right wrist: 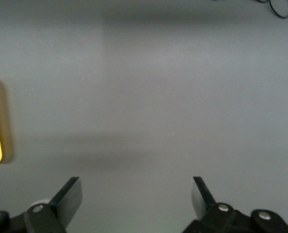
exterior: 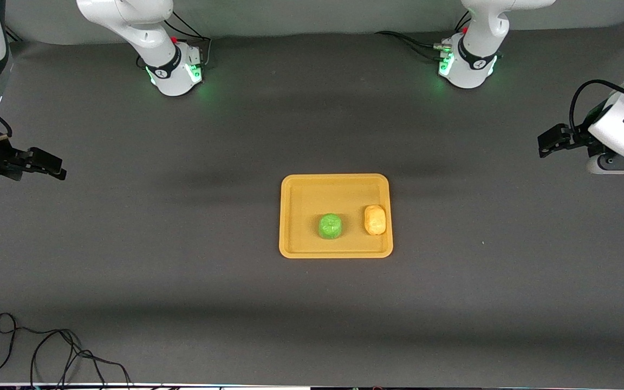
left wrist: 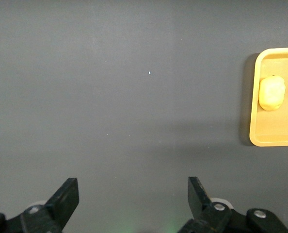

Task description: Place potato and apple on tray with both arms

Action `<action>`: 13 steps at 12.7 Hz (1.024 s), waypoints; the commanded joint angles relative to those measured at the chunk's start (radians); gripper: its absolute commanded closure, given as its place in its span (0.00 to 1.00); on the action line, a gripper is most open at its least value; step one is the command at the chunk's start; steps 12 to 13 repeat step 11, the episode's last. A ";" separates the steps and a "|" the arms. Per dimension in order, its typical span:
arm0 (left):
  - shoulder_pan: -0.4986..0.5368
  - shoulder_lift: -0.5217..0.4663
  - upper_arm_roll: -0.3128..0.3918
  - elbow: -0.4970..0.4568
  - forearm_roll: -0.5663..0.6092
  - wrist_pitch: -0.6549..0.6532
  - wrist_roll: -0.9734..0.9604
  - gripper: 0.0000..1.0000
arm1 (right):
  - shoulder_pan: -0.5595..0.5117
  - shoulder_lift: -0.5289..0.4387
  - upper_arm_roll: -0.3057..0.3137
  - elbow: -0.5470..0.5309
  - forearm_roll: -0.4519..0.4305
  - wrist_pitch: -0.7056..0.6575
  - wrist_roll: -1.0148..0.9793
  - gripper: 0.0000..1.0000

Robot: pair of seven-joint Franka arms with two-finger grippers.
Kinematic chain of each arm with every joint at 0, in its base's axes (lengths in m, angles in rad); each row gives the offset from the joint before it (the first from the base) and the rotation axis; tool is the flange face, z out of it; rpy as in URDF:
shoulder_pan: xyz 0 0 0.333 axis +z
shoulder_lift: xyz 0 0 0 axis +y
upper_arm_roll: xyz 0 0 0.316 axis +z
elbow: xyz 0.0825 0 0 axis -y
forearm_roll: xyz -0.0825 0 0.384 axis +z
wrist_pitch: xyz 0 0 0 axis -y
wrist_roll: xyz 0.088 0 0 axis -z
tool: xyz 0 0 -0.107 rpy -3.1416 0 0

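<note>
You would have found the job all but done at this moment. The apple [exterior: 330, 226] sat on the tray [exterior: 336, 184], near the middle of its floor, and the potato [exterior: 375, 219] lay beside it on the same tray, close to the rim at the left arm's end, the two apart from each other. The tray itself stood in the middle of the table [exterior: 182, 281].

Your left gripper [left wrist: 133, 194] hung over bare table at the left arm's end, well apart from the tray, its fingers spread wide with nothing between them. Your right gripper [right wrist: 136, 194] hung over bare table at the right arm's end, likewise spread wide and empty.

As I judged it, nothing was left to place; both arms only waited, clear of the tray.
</note>
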 commanded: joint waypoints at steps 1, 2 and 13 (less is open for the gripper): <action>-0.002 0.013 -0.001 0.025 -0.002 -0.013 0.014 0.00 | -0.004 0.002 0.016 0.030 0.011 -0.055 0.015 0.00; -0.001 0.013 -0.001 0.025 -0.001 -0.015 0.014 0.00 | 0.004 0.002 0.015 0.032 0.011 -0.063 0.028 0.00; -0.001 0.015 -0.001 0.025 -0.001 -0.016 0.016 0.00 | 0.002 0.010 0.011 0.044 0.014 -0.063 0.025 0.00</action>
